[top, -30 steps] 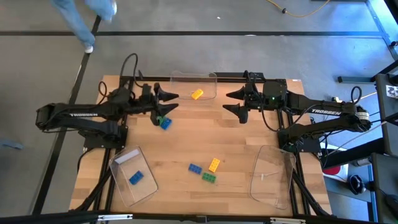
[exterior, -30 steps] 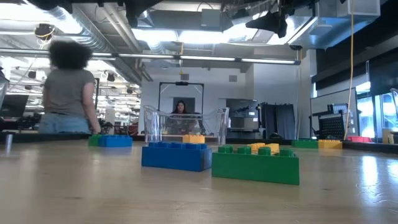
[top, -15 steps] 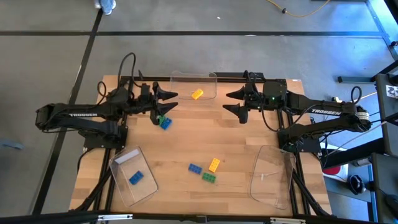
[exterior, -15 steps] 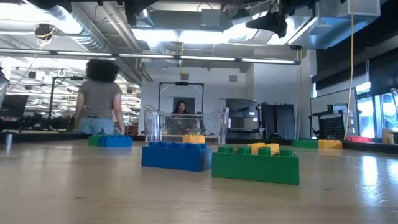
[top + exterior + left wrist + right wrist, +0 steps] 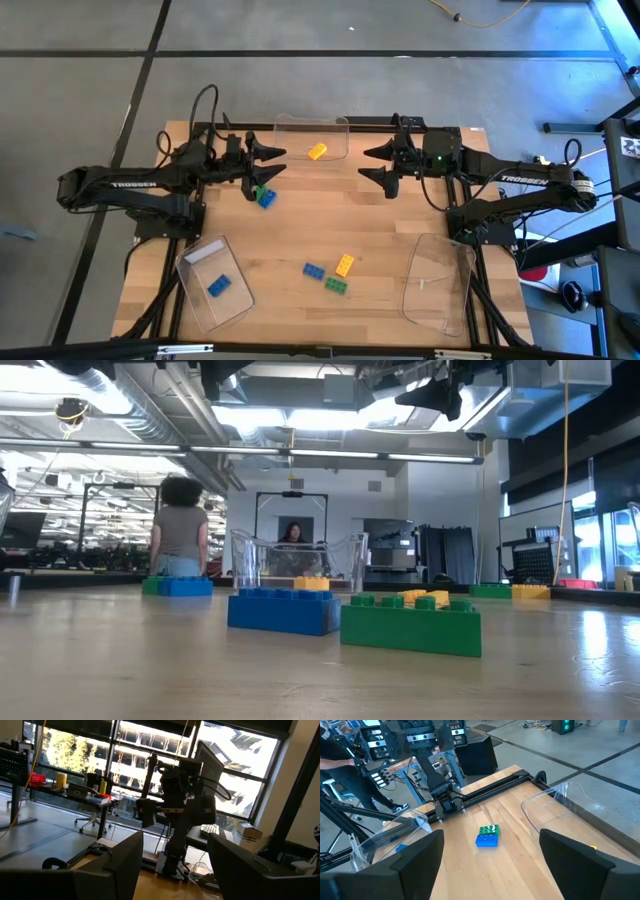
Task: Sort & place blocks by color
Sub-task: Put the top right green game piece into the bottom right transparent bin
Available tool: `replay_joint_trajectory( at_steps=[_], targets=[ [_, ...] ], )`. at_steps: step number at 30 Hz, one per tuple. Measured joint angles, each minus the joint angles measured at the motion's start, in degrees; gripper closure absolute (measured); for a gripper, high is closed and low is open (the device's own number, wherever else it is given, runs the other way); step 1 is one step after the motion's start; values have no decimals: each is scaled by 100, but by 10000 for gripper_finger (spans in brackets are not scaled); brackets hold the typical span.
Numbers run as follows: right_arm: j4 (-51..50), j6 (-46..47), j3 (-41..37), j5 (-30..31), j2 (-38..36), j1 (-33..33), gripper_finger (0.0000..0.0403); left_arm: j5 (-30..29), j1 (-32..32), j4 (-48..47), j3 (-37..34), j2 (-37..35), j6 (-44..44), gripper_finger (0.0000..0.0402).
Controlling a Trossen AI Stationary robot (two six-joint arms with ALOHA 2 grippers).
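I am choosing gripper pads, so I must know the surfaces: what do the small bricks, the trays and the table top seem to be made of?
Green brick: likely hard plastic, smooth with a soft sheen, moulded studs.
Far tray: clear plastic probably, the wood shows through it.
Table top: wood, pale planks with visible grain and seams, matte to satin.

Both robot arms are black with white letters on the side, black cables looping off them, and a two-pronged tool (image 5: 272, 162) at each tip (image 5: 375, 165).

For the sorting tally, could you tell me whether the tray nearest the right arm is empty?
Empty: the tray shows bare wood through its clear floor, no block inside.
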Motion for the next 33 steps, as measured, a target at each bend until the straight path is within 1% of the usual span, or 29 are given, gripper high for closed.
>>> replay_joint_trajectory(
  at_steps=[2, 4, 6, 9, 11, 16, 19, 21, 24, 26, 29, 32, 33],
  targets=[
    [-91, 170, 1, 293, -1, 4, 72, 0, 0, 0, 0, 1, -33, 188],
    [-372, 483, 2, 852, 0, -61, 72, 0, 2, 0, 2, 1, -34, 188],
    [-767, 844, 2, 1237, -2, -238, 72, 0, 2, 0, 2, 1, -35, 188],
    [-1579, 1697, 2, 1483, 48, -707, 72, 0, 2, 0, 2, 1, -44, 188],
    [-2242, 2047, 2, 1536, 188, -1062, 72, 0, 2, -2, 2, 4, -47, 188],
    [-3346, 2167, 2, 1680, 891, -1822, 72, -2, 2, 0, 2, 4, -52, 188],
    [-3598, 2079, 2, 2099, 1420, -2096, 81, -2, 2, 0, 2, 4, -57, 188],
    [-3690, 2076, 2, 2319, 1770, -2229, 97, -2, 2, 0, 2, 4, -57, 188],
    [-3804, 1960, 0, 2494, 2206, -2337, 139, -4, 2, 2, 2, 4, -59, 188],
    [-3748, 1910, -125, 2576, 2403, -2365, 180, -6, 2, 4, 2, 4, -59, 188],
    [-3369, 2065, -648, 2455, 2427, -2412, 260, -70, 2, 20, 2, 4, -61, 188],
    [-2658, 2331, -1297, 2307, 2101, -2411, 354, -153, 2, 76, 5, 4, -61, 188],
    [-2406, 2384, -1477, 2253, 1950, -2411, 377, -153, 2, 105, 7, 4, -61, 188]
  ],
)
